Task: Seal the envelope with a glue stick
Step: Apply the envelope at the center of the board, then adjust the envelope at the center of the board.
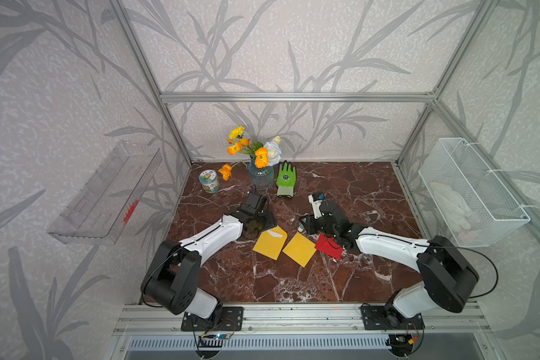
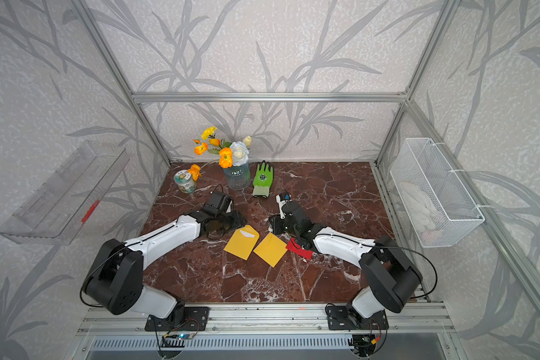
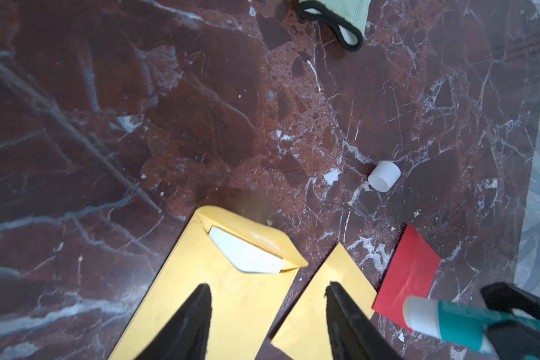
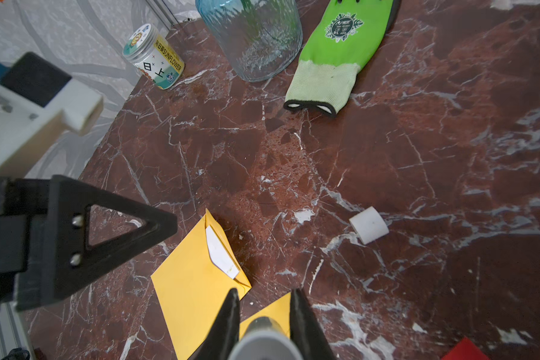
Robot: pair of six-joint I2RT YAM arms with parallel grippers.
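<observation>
A dark red, white-veined marble tabletop point(image 1: 371, 193) carries the clutter. Near its back left corner stands a small clear plastic jar point(image 1: 209, 181) with a printed label. At the back edge, left of middle, a ribbed clear glass vase point(image 1: 260, 179) holds orange, yellow and white artificial flowers point(image 1: 261, 157). Just to the right of the vase, a bright green work glove point(image 1: 286, 177) with a pale knitted cuff lies flat, fingers toward the back edge. Around the middle lie an open yellow paper envelope point(image 1: 300, 249) with a white card inside, a second flat yellow one and a red paper envelope point(image 1: 323, 246). A clear plastic tray point(image 1: 106, 193) hangs on the left wall, and a white wire-mesh basket point(image 1: 496, 180) on the right wall.
</observation>
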